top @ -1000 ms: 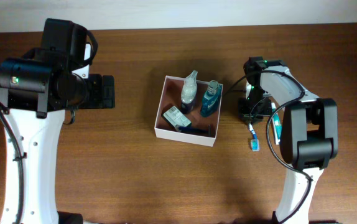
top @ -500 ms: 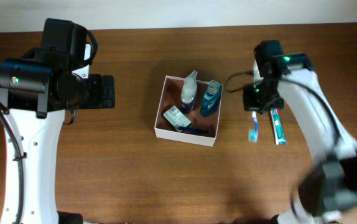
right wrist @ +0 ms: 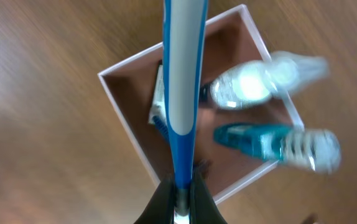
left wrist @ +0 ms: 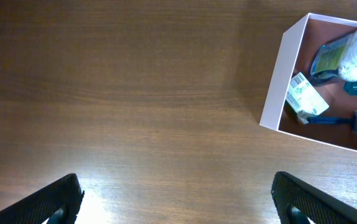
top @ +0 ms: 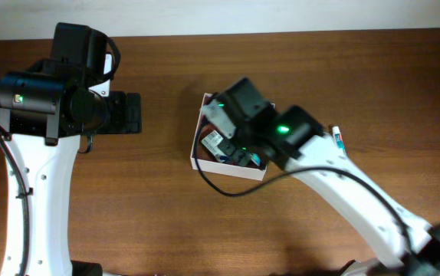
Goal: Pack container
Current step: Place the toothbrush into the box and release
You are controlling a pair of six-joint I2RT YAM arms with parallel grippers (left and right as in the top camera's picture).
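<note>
The container (top: 202,159) is a square white-walled box with a pinkish-brown inside, at the table's middle. It holds a clear bottle (right wrist: 253,81), a blue bottle (right wrist: 272,143), a white packet (left wrist: 307,94) and a dark razor (left wrist: 331,119). My right gripper (right wrist: 181,193) is shut on a blue-and-white toothbrush (right wrist: 183,81) and holds it above the container (right wrist: 125,109). In the overhead view the right arm covers much of the box. My left gripper (left wrist: 178,208) is open and empty over bare table, left of the container (left wrist: 277,93).
A toothpaste tube (top: 336,137) lies on the table right of the container, partly under the right arm. The left arm's black wrist (top: 120,113) hangs over the table's left half.
My right arm has swung left from beside the toothpaste to above the container, carrying the toothbrush. The toothpaste stays on the table. The left arm has not moved.
</note>
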